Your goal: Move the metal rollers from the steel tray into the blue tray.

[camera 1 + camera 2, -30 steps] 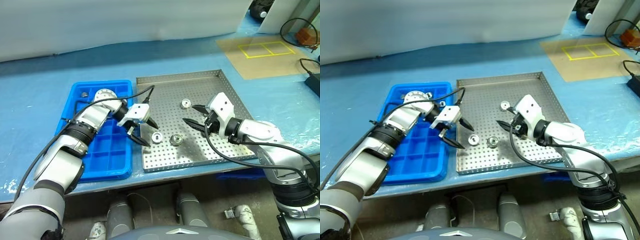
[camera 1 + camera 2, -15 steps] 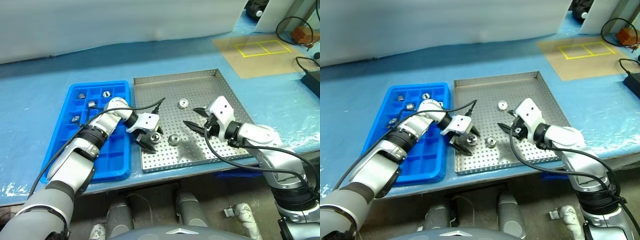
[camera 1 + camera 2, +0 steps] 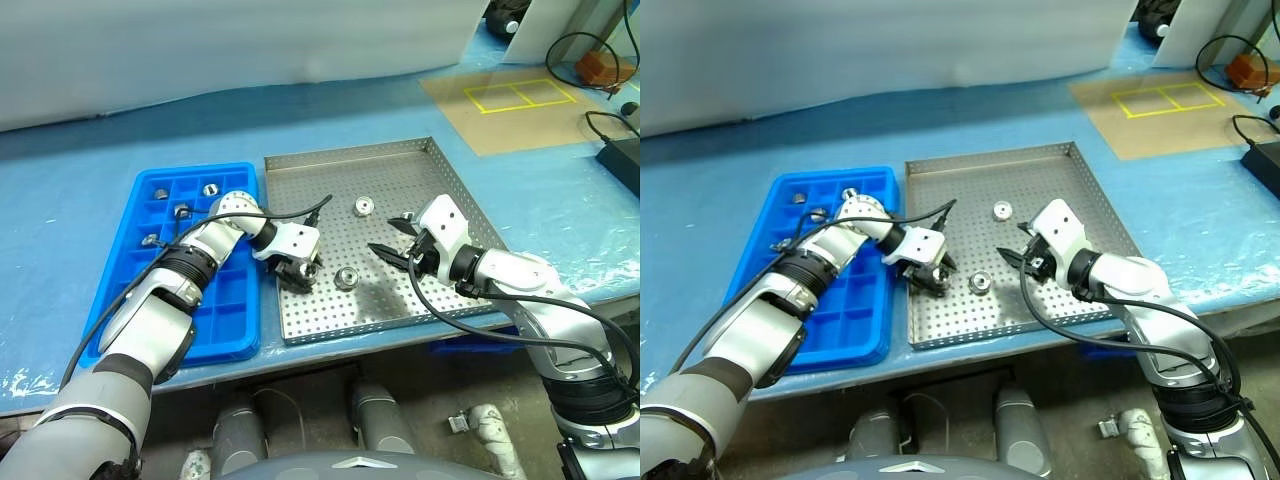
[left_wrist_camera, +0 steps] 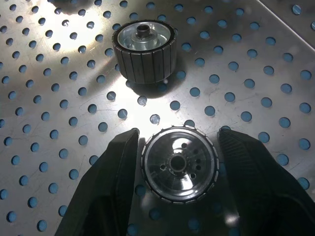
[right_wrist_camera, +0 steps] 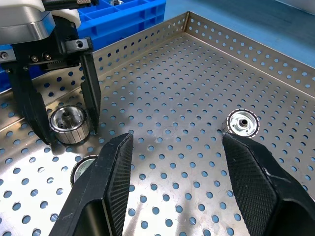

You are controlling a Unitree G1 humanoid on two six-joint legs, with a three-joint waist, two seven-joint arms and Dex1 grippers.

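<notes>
The steel tray (image 3: 400, 165) lies at the table's middle with the blue tray (image 3: 215, 310) beside it on the left. My left gripper (image 3: 300, 272) is down on the steel tray's near left part, closing on a metal roller (image 4: 179, 163) that rests on the perforated floor. A second roller (image 3: 347, 278) lies just to its right, and a third (image 3: 364, 207) sits farther back. My right gripper (image 3: 390, 236) hovers open over the tray's right half with nothing between its fingers. Several rollers (image 3: 182, 210) sit in the blue tray's far compartments.
A tan mat with a yellow taped rectangle (image 3: 515, 97) lies at the back right, with black cables (image 3: 600, 60) and a dark box (image 3: 625, 155) near the right edge. The table's front edge runs just below both trays.
My left gripper dropped from above the trays' shared edge down and right onto the near-left roller, and its fingers began closing around it. The right arm stayed put.
</notes>
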